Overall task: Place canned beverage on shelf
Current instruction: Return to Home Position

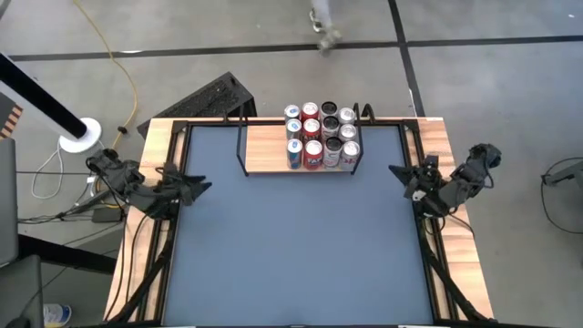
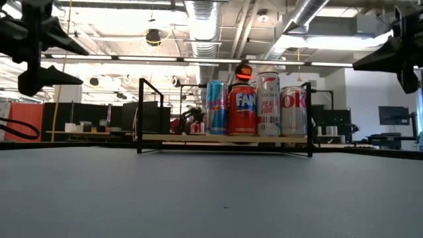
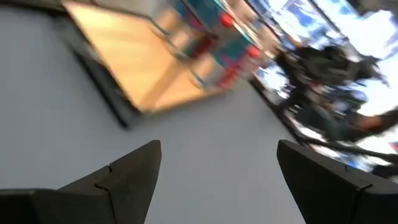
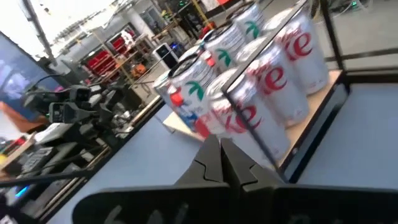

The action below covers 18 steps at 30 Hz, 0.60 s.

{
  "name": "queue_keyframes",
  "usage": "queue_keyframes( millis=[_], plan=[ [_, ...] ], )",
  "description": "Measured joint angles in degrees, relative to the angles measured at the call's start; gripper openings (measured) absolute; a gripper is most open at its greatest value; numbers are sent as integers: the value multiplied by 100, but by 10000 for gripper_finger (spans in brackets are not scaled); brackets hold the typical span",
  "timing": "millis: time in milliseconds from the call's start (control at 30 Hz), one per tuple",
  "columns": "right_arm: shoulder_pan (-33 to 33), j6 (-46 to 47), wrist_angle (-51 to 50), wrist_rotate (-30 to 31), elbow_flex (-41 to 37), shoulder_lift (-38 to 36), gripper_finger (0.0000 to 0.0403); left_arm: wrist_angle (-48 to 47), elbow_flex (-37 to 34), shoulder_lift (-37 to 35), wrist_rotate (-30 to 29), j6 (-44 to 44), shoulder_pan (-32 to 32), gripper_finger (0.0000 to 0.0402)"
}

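Observation:
The shelf (image 1: 269, 150), a light-wood board in a thin black wire frame, stands at the middle of the table's far edge. Several cans (image 1: 321, 137) stand upright in rows on its right half; in the low view the front cans (image 2: 254, 106) are blue, red and silver. My left gripper (image 1: 204, 187) hovers open over the table's left edge, pointing toward the middle, with nothing between its fingers (image 3: 134, 171). Over the right edge my right gripper (image 1: 394, 170) is shut and holds nothing; in its wrist view the closed fingertips (image 4: 221, 155) point toward the cans (image 4: 249, 81).
The dark grey tabletop (image 1: 291, 246) has wooden strips along its left and right sides. Beyond the far left corner, off the table, are a black rack (image 1: 211, 98), a white spool (image 1: 82, 135) and cables. The room beyond shows in the low view.

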Motion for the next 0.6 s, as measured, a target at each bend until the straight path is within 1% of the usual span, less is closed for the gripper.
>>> queue_keyframes(
  millis=[100, 167, 267, 333, 400, 467, 500, 600],
  plan=[
    [170, -24, 303, -2, -182, 0, 0, 1212, -355, 2, 542, 370, 0, 311],
    [275, -33, 405, -2, -248, 0, 0, 2508, -618, 2, 956, 799, 0, 311],
    [424, -12, 512, 45, -269, 0, 0, 4542, -966, 4, 1908, 1631, 0, 311],
    [517, -41, 582, 92, -272, 0, 0, 5497, -1087, 0, 2506, 2101, -2, 311],
    [574, -183, 697, 110, -272, 0, 0, 5993, -1152, 2, 2801, 2455, -2, 311],
    [607, -295, 824, 109, -272, 0, 0, 6127, -1143, 4, 2809, 2635, -3, 311],
    [613, -330, 919, 107, -272, 0, 0, 6131, -1127, 2, 2739, 2599, -2, 311],
    [613, -340, 1037, 108, -272, 0, 0, 6097, -1121, 3, 2512, 2046, 2, 311]
  ],
)
